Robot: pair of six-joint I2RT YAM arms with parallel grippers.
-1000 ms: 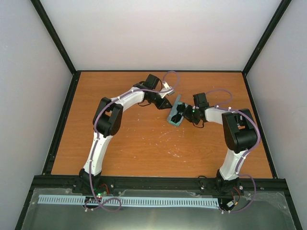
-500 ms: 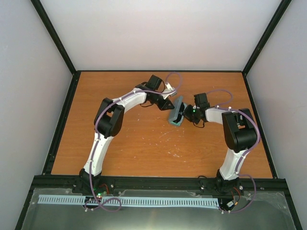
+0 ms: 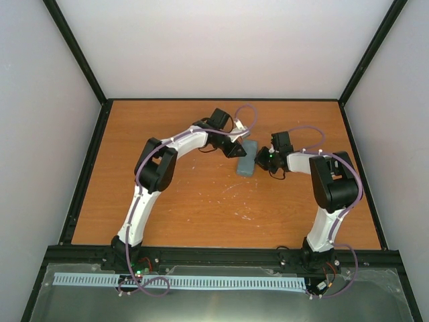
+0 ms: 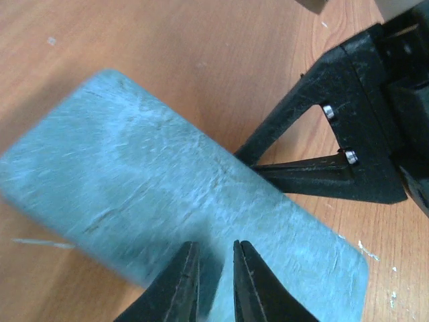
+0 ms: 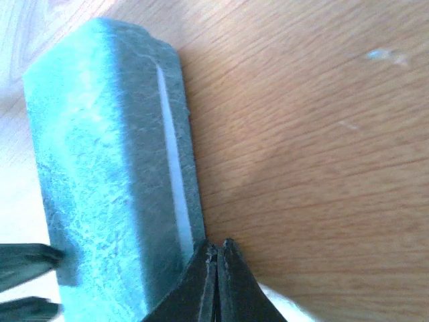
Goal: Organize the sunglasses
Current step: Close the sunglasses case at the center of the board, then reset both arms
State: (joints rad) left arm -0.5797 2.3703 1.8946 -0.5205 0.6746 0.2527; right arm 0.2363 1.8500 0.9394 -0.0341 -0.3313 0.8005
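The grey-blue case (image 3: 247,159) lies closed on the table, near the middle. It fills the left wrist view (image 4: 167,194) and shows in the right wrist view (image 5: 100,168) with a pale seam along its side. The sunglasses are hidden. My left gripper (image 3: 240,149) is over the lid, its jaws a narrow gap apart with nothing between them (image 4: 214,245). My right gripper (image 3: 263,158) is shut, its tips (image 5: 218,245) touching the case's side edge at the seam. The right gripper also shows in the left wrist view (image 4: 322,154), against the case's far side.
The orange-brown wooden table (image 3: 201,201) has pale scuff marks near its centre. A black frame borders it, with white walls on three sides. Both arms reach in from the near edge and meet at the case.
The case's lid, standing open with the dark sunglasses showing inside a second ago, has swung down and shut. My left gripper moved right and down with it. The right gripper stayed at the case's side.
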